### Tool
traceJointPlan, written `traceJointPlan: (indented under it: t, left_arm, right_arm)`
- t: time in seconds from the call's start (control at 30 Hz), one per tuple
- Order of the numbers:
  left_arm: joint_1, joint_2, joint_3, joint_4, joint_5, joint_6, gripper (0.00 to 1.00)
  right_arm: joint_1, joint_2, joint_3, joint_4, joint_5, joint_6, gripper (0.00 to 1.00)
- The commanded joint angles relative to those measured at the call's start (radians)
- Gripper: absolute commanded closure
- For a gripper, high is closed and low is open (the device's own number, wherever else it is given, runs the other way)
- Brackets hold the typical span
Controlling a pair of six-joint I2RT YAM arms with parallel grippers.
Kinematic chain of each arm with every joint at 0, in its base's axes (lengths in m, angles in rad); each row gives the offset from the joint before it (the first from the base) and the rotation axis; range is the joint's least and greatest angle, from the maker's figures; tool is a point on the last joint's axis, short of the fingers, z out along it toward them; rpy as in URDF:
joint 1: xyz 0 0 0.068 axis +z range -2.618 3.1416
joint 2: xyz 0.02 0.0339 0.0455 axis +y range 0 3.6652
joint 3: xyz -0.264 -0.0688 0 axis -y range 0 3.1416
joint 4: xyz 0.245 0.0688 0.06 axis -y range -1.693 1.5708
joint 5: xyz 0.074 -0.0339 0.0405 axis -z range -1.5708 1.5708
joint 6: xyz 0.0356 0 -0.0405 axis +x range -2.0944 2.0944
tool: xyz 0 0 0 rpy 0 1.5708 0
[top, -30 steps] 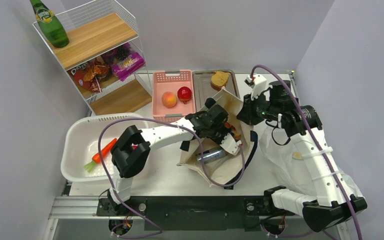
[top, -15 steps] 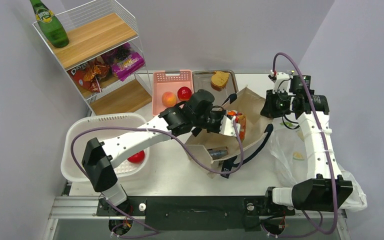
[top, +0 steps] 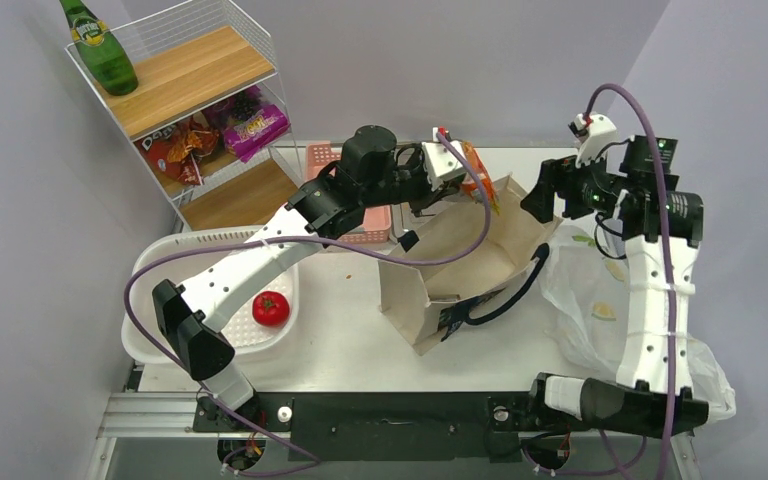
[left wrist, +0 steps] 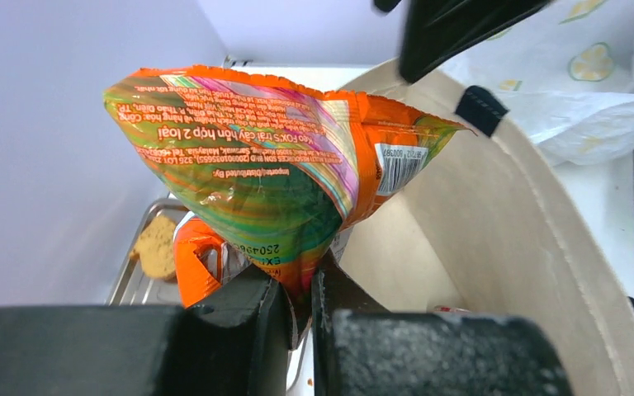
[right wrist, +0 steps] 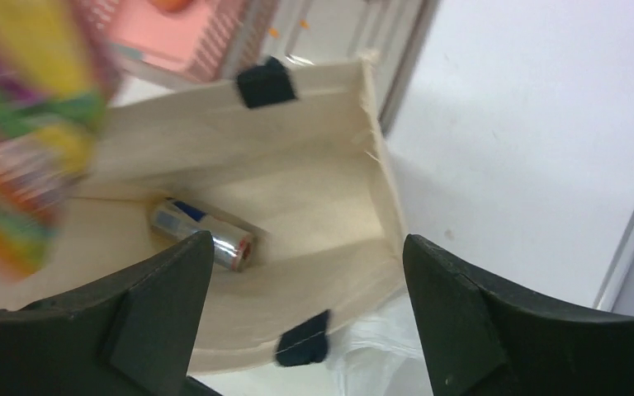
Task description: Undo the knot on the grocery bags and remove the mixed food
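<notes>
My left gripper [top: 455,162] is shut on an orange and green sweets packet [top: 477,176], held in the air above the back rim of the cream canvas tote [top: 460,265]. In the left wrist view the packet [left wrist: 281,157] hangs from the pinched jaws of the left gripper [left wrist: 301,289]. My right gripper [top: 535,207] stands open over the tote's right rim, holding nothing. The right gripper [right wrist: 304,247] looks down into the tote [right wrist: 314,214], where a silver drink can [right wrist: 202,231] lies. The thin plastic bag [top: 600,310] lies crumpled at the right. A red tomato [top: 270,308] sits in the white tub [top: 160,270].
A wire shelf [top: 190,95] at the back left carries a green bottle [top: 100,50], crisp packets [top: 175,150] and a purple packet [top: 255,125]. The pink basket [top: 318,153] is largely hidden under my left arm. A metal tray [left wrist: 132,280] holds a slice of bread [left wrist: 158,246].
My left gripper rose up and back, lifting the sweets packet out of the tote. My right gripper opened, came off the tote's rim and moved up to the right; the tote has settled.
</notes>
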Motion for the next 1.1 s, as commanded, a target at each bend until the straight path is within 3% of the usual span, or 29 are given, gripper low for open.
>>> traceJointPlan:
  t: [0.0,0.17,0.3,0.43,0.53,0.57,0.6,0.63,0.67,0.7,0.77,0.83,0.97,1.07]
  left_arm:
    - [0.016,-0.020,0.029,0.051,-0.061,-0.065,1.00]
    - [0.022,-0.020,0.042,0.044,-0.055,-0.053,1.00]
    - [0.023,-0.036,0.041,0.044,0.057,-0.051,1.00]
    - [0.009,-0.085,-0.016,0.040,0.192,0.032,1.00]
    - [-0.002,-0.111,-0.043,0.048,0.212,0.048,1.00]
    - [-0.002,-0.116,-0.043,0.046,0.212,0.047,1.00]
    - [-0.001,-0.119,-0.042,0.043,0.208,0.040,1.00]
    - [0.002,-0.126,-0.041,0.043,0.196,0.033,0.94]
    - [0.014,-0.130,-0.041,0.040,0.191,0.010,0.84]
    - [0.034,-0.139,-0.038,0.035,0.190,-0.005,0.61]
    - [0.084,-0.153,-0.031,0.011,0.206,-0.064,0.39]
    - [0.160,-0.176,-0.046,0.000,0.249,-0.159,0.32]
    - [0.326,-0.243,-0.164,0.087,0.375,-0.338,0.30]
    - [0.354,-0.259,-0.174,0.026,0.459,-0.253,0.29]
  right_arm:
    - [0.056,-0.106,0.075,0.006,-0.238,-0.012,0.19]
    - [0.300,-0.163,0.055,0.040,-0.166,-0.012,0.18]
    - [0.405,-0.166,0.036,0.114,-0.024,0.027,0.18]
    - [0.437,-0.129,0.051,0.186,0.014,0.083,0.19]
    - [0.448,-0.096,0.055,0.191,-0.006,0.096,0.38]
    - [0.452,-0.094,0.051,0.191,-0.014,0.095,0.57]
    - [0.453,-0.092,0.043,0.192,-0.015,0.094,0.66]
    - [0.454,-0.093,0.041,0.192,-0.015,0.092,0.84]
    - [0.454,-0.097,0.037,0.192,-0.014,0.091,0.93]
    - [0.455,-0.103,0.037,0.192,-0.010,0.091,1.00]
    - [0.451,-0.114,0.046,0.193,-0.021,0.092,1.00]
    - [0.444,-0.124,0.067,0.202,-0.052,0.112,1.00]
    - [0.423,-0.146,0.086,0.287,-0.134,0.183,1.00]
    - [0.425,-0.155,0.076,0.318,-0.197,0.185,1.00]
